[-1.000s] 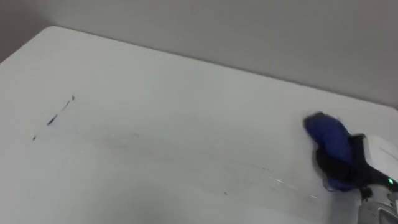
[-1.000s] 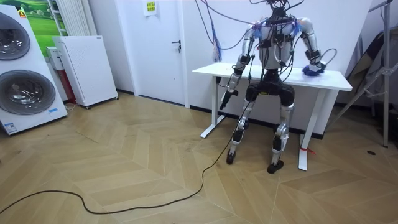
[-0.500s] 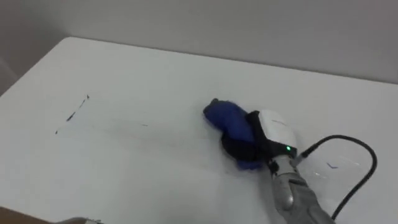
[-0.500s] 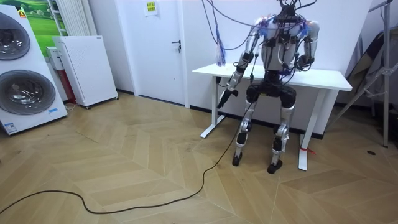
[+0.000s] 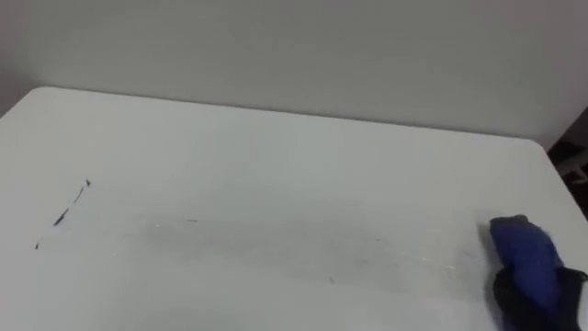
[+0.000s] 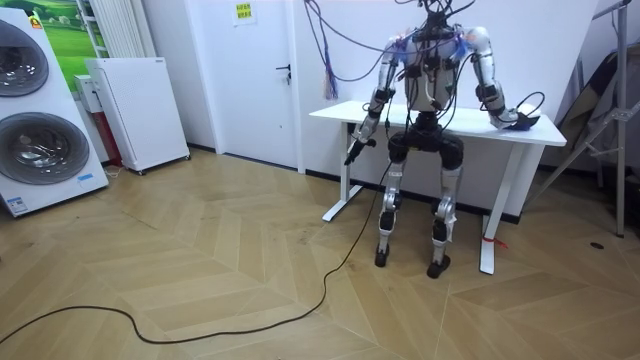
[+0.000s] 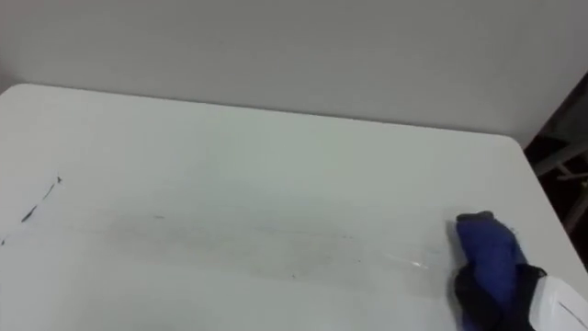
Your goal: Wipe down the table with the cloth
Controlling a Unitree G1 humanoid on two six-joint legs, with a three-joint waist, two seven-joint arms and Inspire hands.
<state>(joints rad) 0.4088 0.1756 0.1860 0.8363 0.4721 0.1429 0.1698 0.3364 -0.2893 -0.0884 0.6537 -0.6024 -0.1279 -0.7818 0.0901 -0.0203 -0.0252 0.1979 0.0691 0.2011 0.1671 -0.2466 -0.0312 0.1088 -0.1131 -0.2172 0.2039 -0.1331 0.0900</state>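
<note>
Our right hand [image 7: 501, 308] is clamped round the blue cloth [image 7: 485, 244], which rests on the table [image 5: 276, 138] near its right edge. Our left hand [image 6: 352, 156] hangs beside the table's left end. To wipe well, we judge, we should hold the cloth flat and firm and sweep it steadily across the faint streaks [image 5: 404, 260] to the dark mark [image 5: 62, 211] well off to the left.

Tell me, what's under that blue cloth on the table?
The white table lies under the cloth, which the right hand grips at its near end. The patch beneath is covered, so any marks there can't be seen.
</note>
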